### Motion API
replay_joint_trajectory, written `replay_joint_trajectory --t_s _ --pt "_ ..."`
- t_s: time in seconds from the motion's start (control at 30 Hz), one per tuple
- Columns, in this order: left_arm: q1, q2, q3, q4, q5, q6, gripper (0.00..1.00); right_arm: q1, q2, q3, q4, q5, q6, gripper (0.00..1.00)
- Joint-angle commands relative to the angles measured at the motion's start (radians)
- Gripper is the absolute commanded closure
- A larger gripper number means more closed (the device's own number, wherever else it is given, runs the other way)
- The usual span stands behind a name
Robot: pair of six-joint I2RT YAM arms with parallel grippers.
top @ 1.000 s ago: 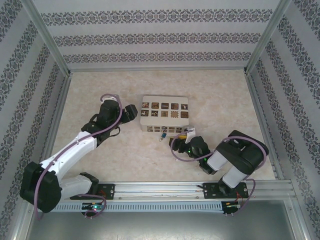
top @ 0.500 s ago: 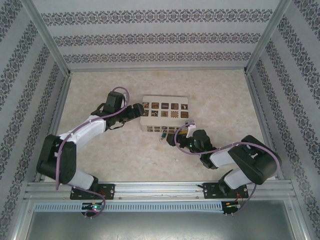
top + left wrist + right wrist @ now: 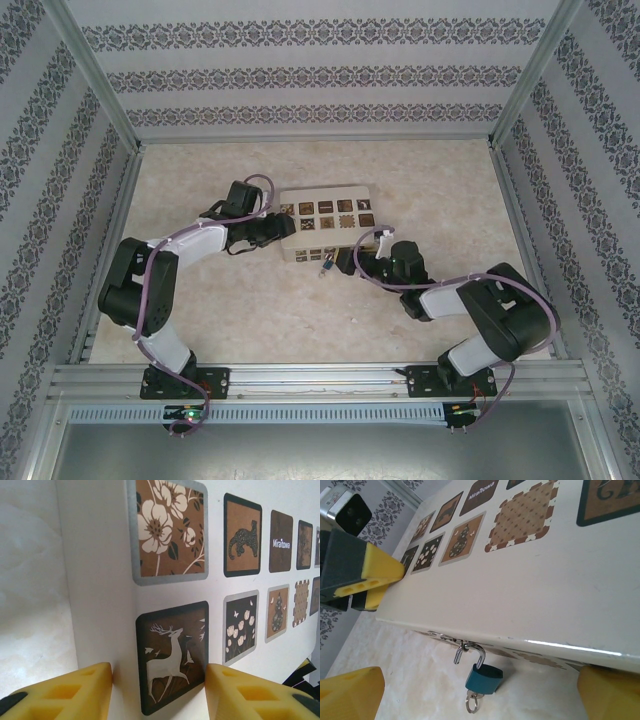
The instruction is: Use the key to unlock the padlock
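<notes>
Since a second ago, your left arm has folded in toward the cream box [image 3: 325,215], the box has turned slightly on the table [image 3: 440,190], and your right arm has reached in toward the box's front right.

At the left, the left gripper [image 3: 272,229] sits at the box's left end. In the left wrist view its yellow fingers [image 3: 85,685] stand either side of the box's corner, one by the plain end wall and one beside a brown tile showing a white deer. You cannot tell whether they press on the box or only straddle it.

In the middle, the padlock [image 3: 484,678] hangs from a metal fitting on the box's front wall, below the lid's edge. Its teal body is just above the table, and one leg of its silver shackle appears free of the body. A small metal ring [image 3: 471,703] hangs beneath it.

At the right, the right gripper [image 3: 352,264] points at the box's front near the padlock, jaws spread wide and holding nothing.
</notes>
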Motion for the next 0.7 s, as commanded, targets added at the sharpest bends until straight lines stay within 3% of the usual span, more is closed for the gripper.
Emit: replay_joint_trajectory --t_s 0.0,0.37,0.67 --pt "-0.023 -0.008 -0.061 -0.034 -0.020 0.009 0.51 -0.021 0.031 0.065 0.003 -0.058 -0.007 0.02" --pt "-0.074 -0.093 -0.224 0.062 -0.032 -0.088 0.52 -0.060 0.158 0.208 -0.008 -0.147 -0.025 0.02" --pt "-0.073 -0.135 -0.218 0.074 -0.063 -0.094 0.48 -0.063 0.176 0.198 -0.008 -0.106 0.003 0.02"
